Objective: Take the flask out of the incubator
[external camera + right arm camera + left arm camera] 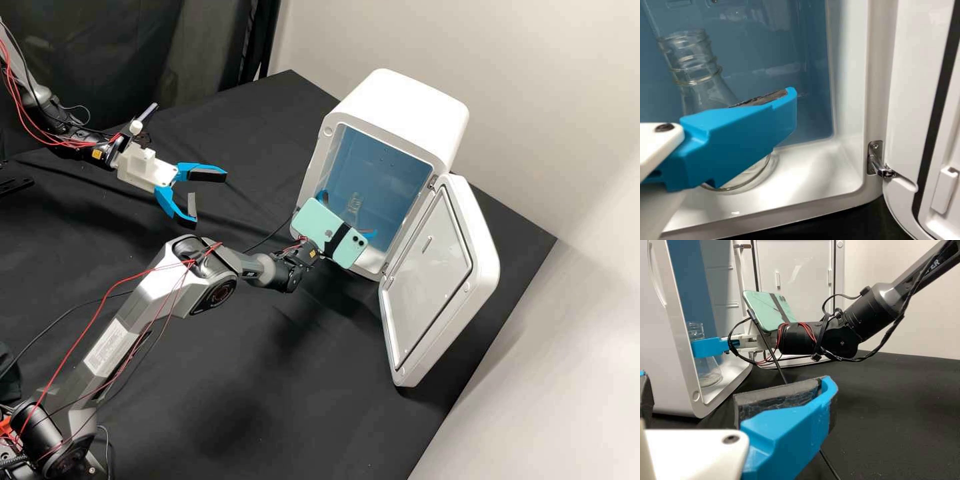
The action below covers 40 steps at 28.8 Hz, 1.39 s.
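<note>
with the door (433, 280) of the incubator (400, 100) swung wide for access, the right claw (712, 346) is set inside beside the glass flask (695, 65) standing upright on the chamber floor, its grip not discernible, while the left claw (208, 197) is held spread above the tabletop (267, 373), well apart.

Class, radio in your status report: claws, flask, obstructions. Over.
Left claw open, above bench. Right claw open, inside incubator at flask. Flask upright on incubator floor. Door open; nothing blocks exit.
</note>
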Motion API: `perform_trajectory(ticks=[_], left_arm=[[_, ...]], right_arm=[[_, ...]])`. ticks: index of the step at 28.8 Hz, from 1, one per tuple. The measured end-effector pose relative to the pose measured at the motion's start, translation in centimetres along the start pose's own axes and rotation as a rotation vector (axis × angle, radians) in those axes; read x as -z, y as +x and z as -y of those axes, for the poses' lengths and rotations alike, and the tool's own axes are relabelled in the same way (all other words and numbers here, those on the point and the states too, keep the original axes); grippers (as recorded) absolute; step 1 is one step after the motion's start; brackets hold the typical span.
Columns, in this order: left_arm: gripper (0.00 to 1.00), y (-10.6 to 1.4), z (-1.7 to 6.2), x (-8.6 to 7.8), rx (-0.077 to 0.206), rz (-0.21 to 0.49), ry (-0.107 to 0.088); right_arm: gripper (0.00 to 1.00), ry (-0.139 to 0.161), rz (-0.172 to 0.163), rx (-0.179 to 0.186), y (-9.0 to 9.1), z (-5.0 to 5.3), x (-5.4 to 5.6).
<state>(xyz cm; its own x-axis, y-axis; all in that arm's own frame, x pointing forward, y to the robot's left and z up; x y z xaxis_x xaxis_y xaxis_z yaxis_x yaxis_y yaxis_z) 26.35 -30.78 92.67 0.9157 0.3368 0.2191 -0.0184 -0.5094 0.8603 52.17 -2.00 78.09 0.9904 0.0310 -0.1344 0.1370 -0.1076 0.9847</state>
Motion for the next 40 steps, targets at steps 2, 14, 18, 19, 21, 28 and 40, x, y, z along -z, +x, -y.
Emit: perform_trajectory(ticks=[2,14,18,19,21,28,40], left_arm=[[1.00,0.0,0.00,0.0,0.000,0.000,0.000],[1.00,-0.1,-0.30,-0.1,-0.010,0.002,0.003],[1.00,-0.1,-0.33,-0.1,-0.011,0.002,0.003],[1.00,-0.1,-0.33,-0.1,-0.011,0.002,0.003],[1.00,-0.1,-0.33,-0.1,-0.011,0.002,0.003],[1.00,-0.1,-0.33,-0.1,-0.011,0.002,0.003],[1.00,-0.1,-0.33,-0.1,-0.011,0.002,0.003]], right_arm=[[1.00,0.000,-0.001,-0.001,0.0,0.0,0.0],[1.00,-0.002,0.004,0.006,0.1,0.3,-0.3],[1.00,-0.002,0.003,0.008,0.1,0.2,-0.3],[1.00,-0.002,0.003,0.009,0.1,0.2,-0.4],[1.00,-0.003,0.002,0.013,0.1,0.2,-0.5],[1.00,-0.020,-0.003,0.027,0.4,0.2,-1.1],[1.00,-0.021,-0.012,0.033,1.1,0.3,-1.7]])
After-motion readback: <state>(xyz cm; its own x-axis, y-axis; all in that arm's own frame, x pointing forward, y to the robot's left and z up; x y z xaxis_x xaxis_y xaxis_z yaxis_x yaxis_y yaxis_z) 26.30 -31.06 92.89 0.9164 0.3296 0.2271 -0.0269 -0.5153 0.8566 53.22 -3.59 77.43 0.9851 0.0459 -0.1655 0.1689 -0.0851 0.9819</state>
